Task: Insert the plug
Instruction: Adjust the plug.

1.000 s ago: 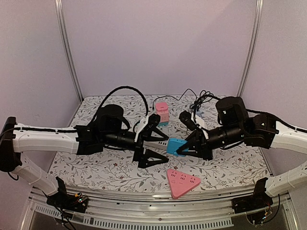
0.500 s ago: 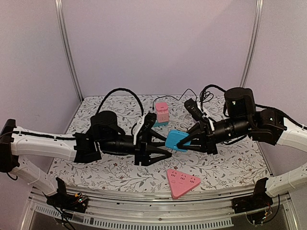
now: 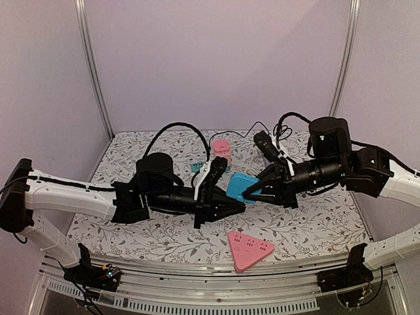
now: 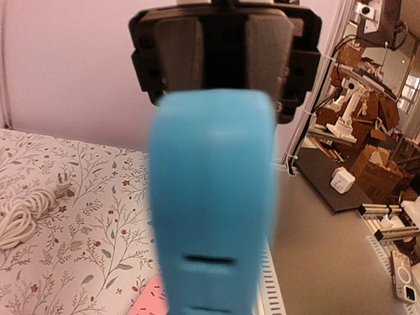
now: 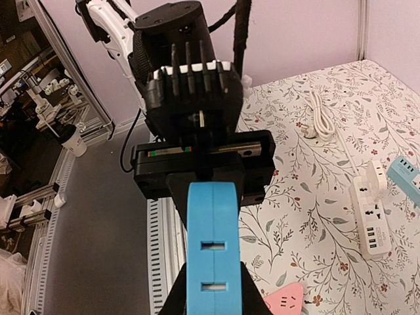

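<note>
My right gripper (image 3: 254, 193) is shut on a blue socket block (image 3: 239, 187) and holds it in the air over the middle of the table. In the right wrist view the block (image 5: 213, 249) stands edge-on between my fingers (image 5: 172, 298), with two slots in its edge. My left gripper (image 3: 237, 209) faces it, shut to a point just below the block's near corner, with nothing seen between its jaws. The blue block (image 4: 213, 216) fills the left wrist view and hides my own fingers. A white plug (image 4: 62, 181) on a coiled white cable (image 4: 23, 213) lies on the cloth.
A pink triangular socket (image 3: 249, 249) lies near the front edge. A pink cube socket (image 3: 222, 148) and a small teal piece (image 3: 195, 167) sit behind the grippers. A white power strip (image 5: 371, 211) lies on the flowered cloth (image 3: 315, 223). Black cables (image 3: 279, 131) trail at the back.
My left gripper went from wide open to shut and moved right, up to the blue block. The right gripper raised the block a little higher and holds it steady.
</note>
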Robot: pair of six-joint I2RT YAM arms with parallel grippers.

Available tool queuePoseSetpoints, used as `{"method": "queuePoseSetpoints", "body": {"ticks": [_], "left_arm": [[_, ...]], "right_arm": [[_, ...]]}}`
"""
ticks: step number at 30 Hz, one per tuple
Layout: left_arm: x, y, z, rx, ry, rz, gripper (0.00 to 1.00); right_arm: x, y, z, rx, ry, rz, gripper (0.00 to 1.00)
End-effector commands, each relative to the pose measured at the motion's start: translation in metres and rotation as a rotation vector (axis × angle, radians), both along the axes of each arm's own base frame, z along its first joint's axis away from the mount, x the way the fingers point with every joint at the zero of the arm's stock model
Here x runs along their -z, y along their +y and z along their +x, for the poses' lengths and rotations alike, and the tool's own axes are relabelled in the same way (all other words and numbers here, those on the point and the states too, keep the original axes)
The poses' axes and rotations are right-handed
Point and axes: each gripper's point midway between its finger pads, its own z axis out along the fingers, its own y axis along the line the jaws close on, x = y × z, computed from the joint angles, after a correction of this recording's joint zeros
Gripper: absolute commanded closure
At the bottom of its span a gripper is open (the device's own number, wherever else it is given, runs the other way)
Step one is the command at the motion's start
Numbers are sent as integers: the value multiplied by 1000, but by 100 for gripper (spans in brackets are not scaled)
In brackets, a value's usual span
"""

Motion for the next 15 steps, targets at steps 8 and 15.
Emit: {"method": "queuePoseSetpoints", "body": {"ticks": [8, 15], "left_arm": [[-16, 0, -9, 13, 64, -26, 100], [-18, 18, -16, 7, 7, -40, 100]], "right_arm": [[8, -10, 15, 79, -81, -60, 100], [-1, -14, 19, 110, -100, -60, 100]]}}
